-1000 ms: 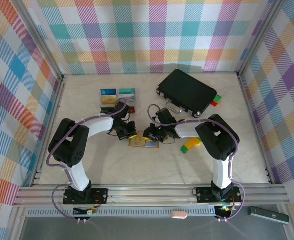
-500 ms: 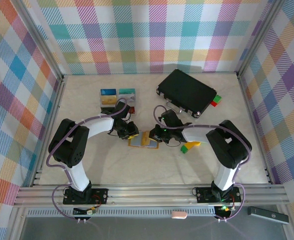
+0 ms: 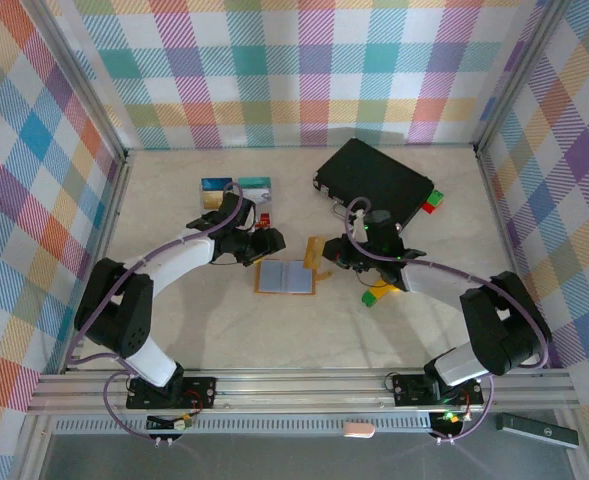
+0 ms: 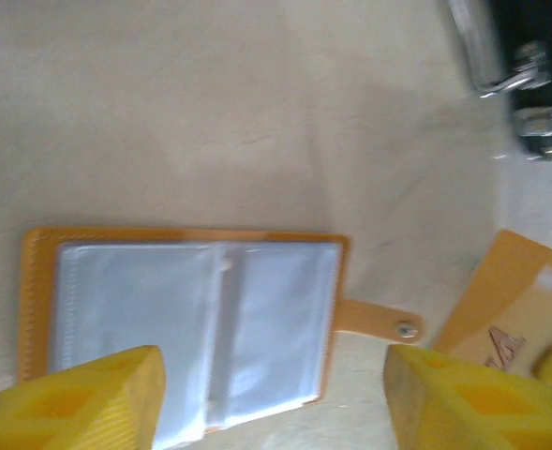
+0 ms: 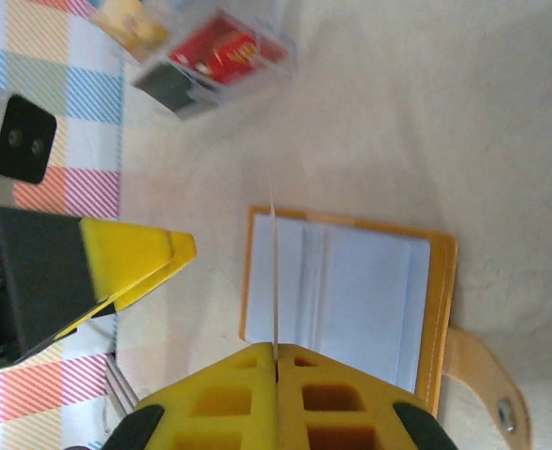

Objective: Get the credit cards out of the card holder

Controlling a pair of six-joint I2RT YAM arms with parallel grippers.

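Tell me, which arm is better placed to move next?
Probably right: the right tool grips an orange card beside the card holder, ready to pass to the left. The left tool is open, empty.

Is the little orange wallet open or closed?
Open. The card holder lies spread flat on the table, both inner pockets facing up, and its strap tab is unfastened, sticking out sideways.

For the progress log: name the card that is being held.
The tan card, pinched in the right end effector; the other cards lie flat.
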